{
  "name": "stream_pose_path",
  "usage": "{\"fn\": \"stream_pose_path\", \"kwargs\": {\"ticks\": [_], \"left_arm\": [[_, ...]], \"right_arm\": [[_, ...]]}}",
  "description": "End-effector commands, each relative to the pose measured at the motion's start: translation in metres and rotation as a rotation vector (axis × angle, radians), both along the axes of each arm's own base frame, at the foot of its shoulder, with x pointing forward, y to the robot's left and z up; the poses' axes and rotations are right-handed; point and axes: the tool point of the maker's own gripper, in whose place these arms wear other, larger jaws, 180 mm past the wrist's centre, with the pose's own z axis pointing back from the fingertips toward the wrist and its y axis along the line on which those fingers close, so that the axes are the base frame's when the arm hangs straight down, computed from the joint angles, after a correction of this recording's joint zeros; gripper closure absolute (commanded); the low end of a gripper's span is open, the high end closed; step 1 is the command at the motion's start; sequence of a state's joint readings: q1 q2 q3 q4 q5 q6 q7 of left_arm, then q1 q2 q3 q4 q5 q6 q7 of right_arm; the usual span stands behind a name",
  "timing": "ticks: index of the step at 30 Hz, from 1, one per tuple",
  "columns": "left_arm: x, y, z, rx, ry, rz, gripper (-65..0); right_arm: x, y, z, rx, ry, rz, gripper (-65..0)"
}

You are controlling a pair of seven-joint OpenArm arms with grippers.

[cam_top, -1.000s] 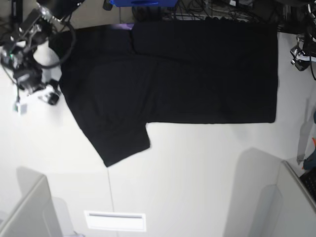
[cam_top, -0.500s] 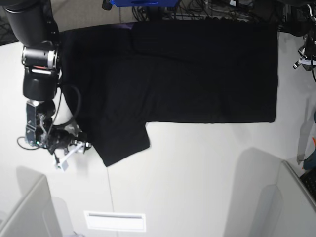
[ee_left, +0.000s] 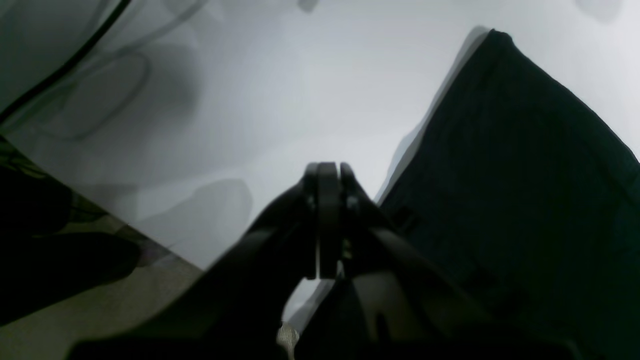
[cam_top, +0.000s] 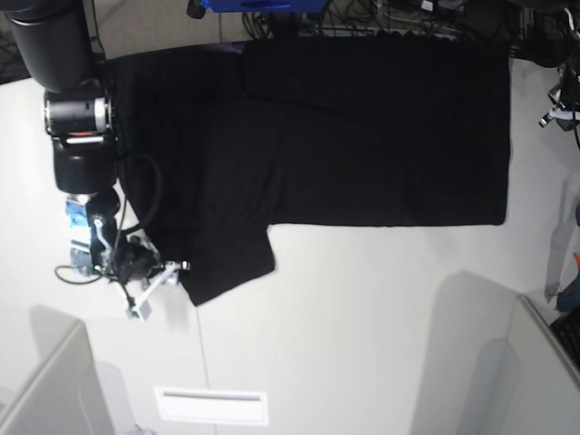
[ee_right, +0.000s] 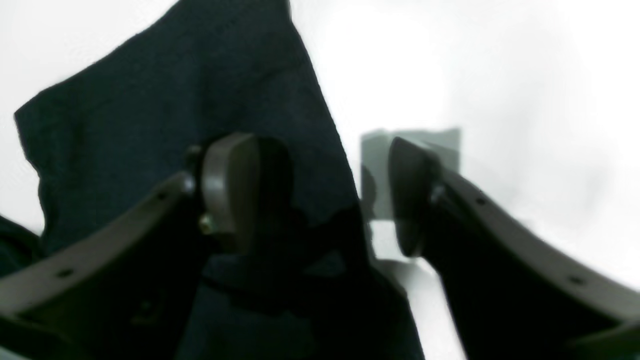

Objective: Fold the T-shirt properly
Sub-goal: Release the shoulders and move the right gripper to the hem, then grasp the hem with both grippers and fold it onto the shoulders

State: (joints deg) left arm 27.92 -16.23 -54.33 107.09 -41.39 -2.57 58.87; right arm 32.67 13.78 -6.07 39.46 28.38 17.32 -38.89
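Observation:
The black T-shirt (cam_top: 362,136) lies flat and plain side up on the white table (cam_top: 362,317), one sleeve (cam_top: 227,263) pointing toward the front left. My right gripper (cam_top: 156,288) is at that sleeve's lower corner. In the right wrist view the right gripper (ee_right: 325,200) is open, one finger (ee_right: 235,190) over the T-shirt (ee_right: 150,125), the other over bare table, the cloth's edge running between them. My left gripper (ee_left: 325,175) is shut on nothing, above bare table beside the T-shirt's edge (ee_left: 525,175). The left arm (cam_top: 564,100) shows only at the right border.
Cables and a blue object (cam_top: 263,4) line the table's back edge. Grey panels stand at the front left (cam_top: 54,390) and front right (cam_top: 544,362). A white label (cam_top: 210,405) sits near the front edge. Floor shows past the table edge (ee_left: 100,300).
My right arm has swung from the back left corner down along the table's left side to the sleeve's lower corner, still open. The T-shirt has not moved.

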Motion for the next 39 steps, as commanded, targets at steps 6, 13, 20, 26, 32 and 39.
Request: {"fn": "stream_pose_path", "kwargs": {"ticks": [6,13,20,26,32,39], "left_arm": [[0.034,0.012,0.026,0.046,-0.102,-0.011,-18.4],[0.093,0.008,0.032,-0.047,-0.126,-0.071,-36.4],[0.148,-0.009,0.003,-0.078,-0.055,-0.117,-37.5],[0.185,-0.004,-0.019,0.044,0.017,-0.131,-37.7],[0.2,-0.02,-0.054,0.005,0.084,-0.18,-37.7],[0.201,-0.037,-0.074,0.004,0.127,-0.231,-37.7]], "right_arm": [[-0.015,0.001,-0.008,-0.009,0.079,0.024,-24.3],[-0.016,-0.002,-0.011,-0.003,0.066,0.008,-1.5],[-0.015,-0.002,-0.01,0.005,0.058,0.001,0.0],[-0.014,-0.001,-0.01,0.006,0.057,0.002,0.0],[-0.014,-0.001,-0.01,0.006,0.057,0.002,0.0],[-0.013,-0.001,-0.008,0.006,0.054,0.002,0.0]]}}
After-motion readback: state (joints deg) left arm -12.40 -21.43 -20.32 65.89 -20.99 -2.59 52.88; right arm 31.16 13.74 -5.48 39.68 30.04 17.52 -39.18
